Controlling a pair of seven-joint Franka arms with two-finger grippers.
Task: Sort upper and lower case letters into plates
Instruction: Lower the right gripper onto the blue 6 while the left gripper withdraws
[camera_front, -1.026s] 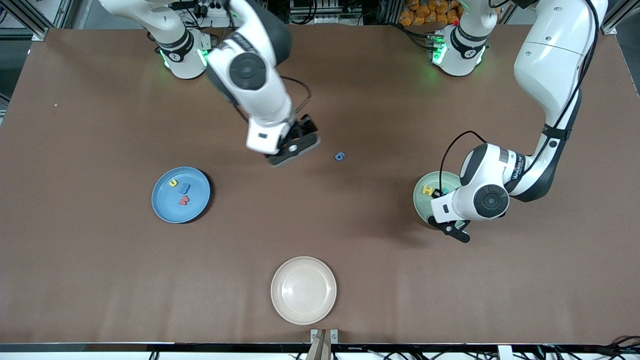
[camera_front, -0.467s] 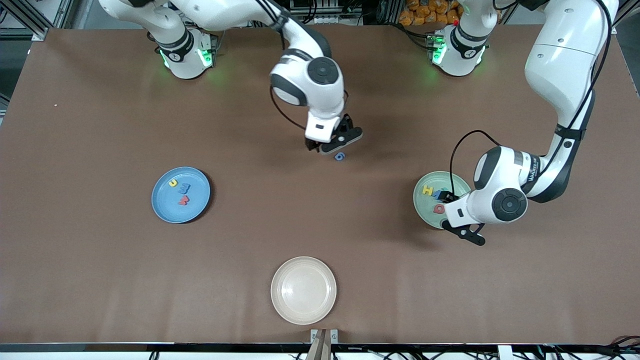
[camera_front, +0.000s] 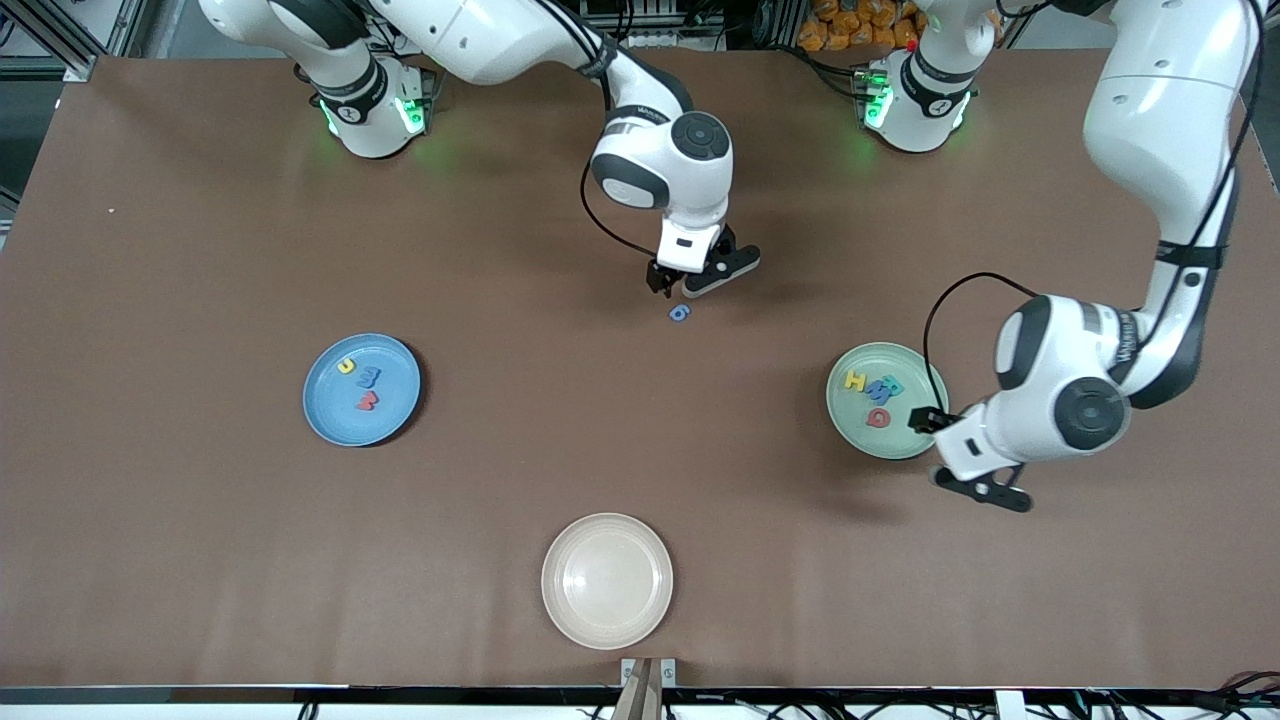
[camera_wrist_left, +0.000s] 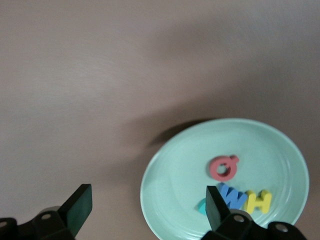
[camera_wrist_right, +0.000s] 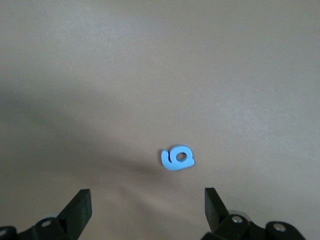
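My right pincer hangs wide open and empty over the small blue foam letter on the brown desk. My left pincer is spread open too, holding nothing, by the pale mint green round plate.

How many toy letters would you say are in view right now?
8: three in the blue plate, four in the green plate, and one blue letter alone on the table, under the right gripper. None seems hidden.
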